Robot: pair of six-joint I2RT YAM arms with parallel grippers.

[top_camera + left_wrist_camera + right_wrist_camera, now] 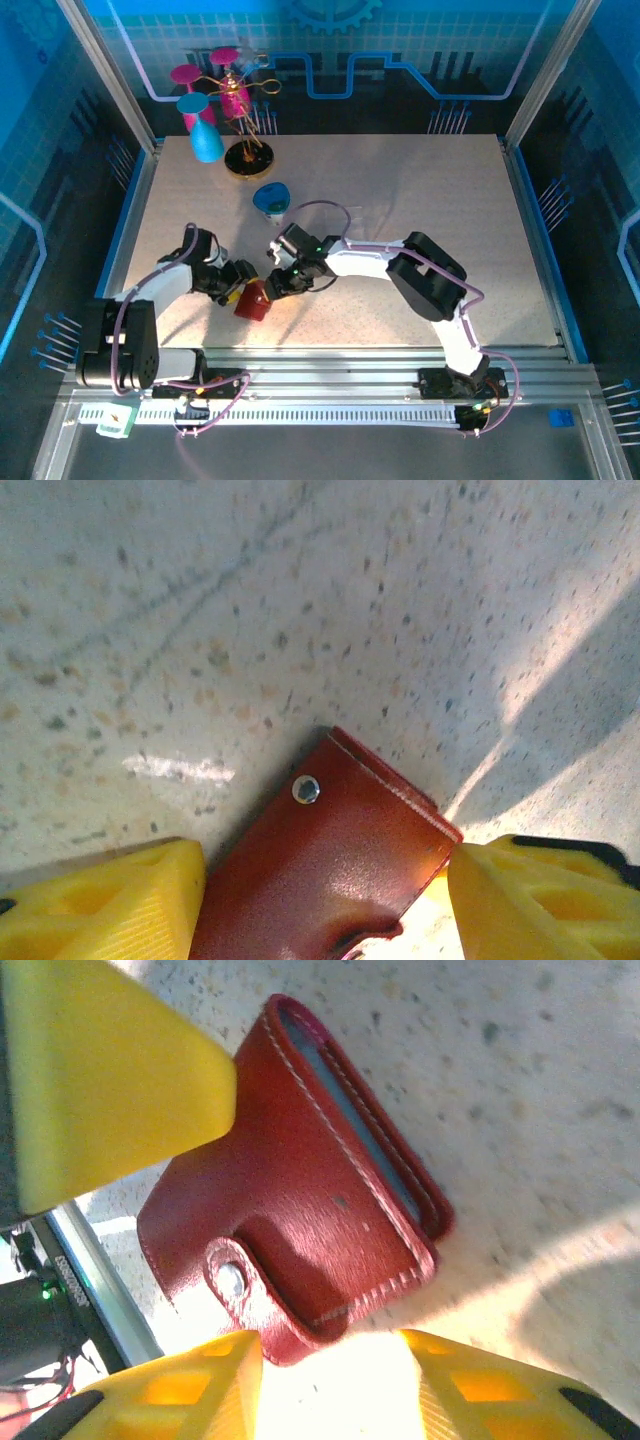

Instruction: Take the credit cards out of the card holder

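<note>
The left gripper [322,868] is open around the red card holder [340,830], whose near end is cut off; the right gripper [330,1360] gapes beside its snap tab [235,1280]; grey-blue strip [350,1110] inside, card or pocket unclear

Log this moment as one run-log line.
left gripper: open at card holder | right gripper: open at snap tab | card holder: closed

Red card holder [300,1210] with white stitching, grey-blue lining, yellow jaws, speckled beige table [300,600]
</note>
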